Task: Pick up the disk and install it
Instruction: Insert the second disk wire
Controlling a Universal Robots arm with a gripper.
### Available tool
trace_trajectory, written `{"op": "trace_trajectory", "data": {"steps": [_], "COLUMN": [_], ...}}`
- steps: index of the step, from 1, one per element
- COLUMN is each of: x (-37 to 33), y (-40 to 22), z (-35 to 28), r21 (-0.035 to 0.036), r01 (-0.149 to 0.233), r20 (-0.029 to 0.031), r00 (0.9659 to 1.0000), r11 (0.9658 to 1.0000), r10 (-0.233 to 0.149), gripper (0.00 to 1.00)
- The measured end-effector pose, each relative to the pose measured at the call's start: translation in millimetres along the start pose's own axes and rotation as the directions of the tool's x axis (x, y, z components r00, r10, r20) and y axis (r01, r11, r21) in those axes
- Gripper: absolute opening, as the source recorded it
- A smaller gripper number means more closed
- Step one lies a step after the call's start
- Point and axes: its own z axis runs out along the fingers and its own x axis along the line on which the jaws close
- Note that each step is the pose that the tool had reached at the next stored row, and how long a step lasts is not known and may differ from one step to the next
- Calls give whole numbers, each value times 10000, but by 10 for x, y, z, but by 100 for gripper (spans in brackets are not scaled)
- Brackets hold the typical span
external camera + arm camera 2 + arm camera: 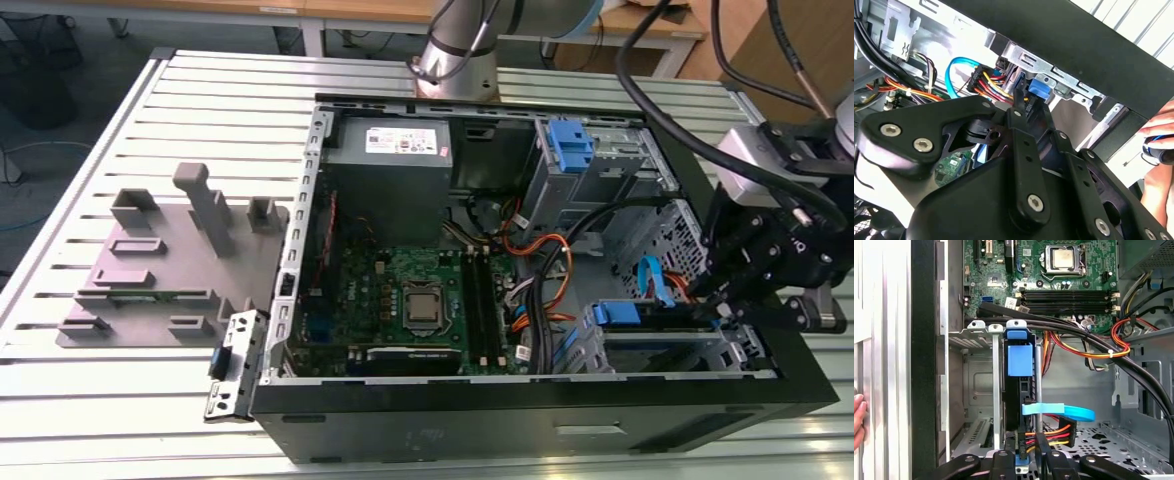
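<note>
Disk sits on edge in the drive cage at the computer case's front corner, cables plugged into its rear. Gripper right at that cabled end; can't tell if it's open or closed. A hand rests outside the case.

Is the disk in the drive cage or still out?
In: the disk stands on edge inside the drive cage, cables plugged into its end.

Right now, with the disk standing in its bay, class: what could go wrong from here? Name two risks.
1. The blue data cable and coloured power wires cross right beside the disk, next to the hand; they might snag.
2. A person's fingers rest by the case wall, near the arm; a sideways move might strike them.
</note>
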Motion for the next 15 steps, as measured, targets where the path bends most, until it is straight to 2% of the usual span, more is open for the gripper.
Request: {"op": "trace_trajectory", "data": {"steps": [2,9,10,12,15], "x": [1,1,1,1,0], "y": [3,4,4,4,4], "z": [4,4,4,4,4], "r21": [2,1,1,1,1], "r01": [-1,-1,-1,-1,-1], "r20": [-33,-33,-34,-34,-34], "r00": [10000,10000,10000,10000,10000], "r11": [10000,10000,10000,10000,10000], "r10": [1,1,1,1,1], "gripper": [30,30,28,16,16]}}
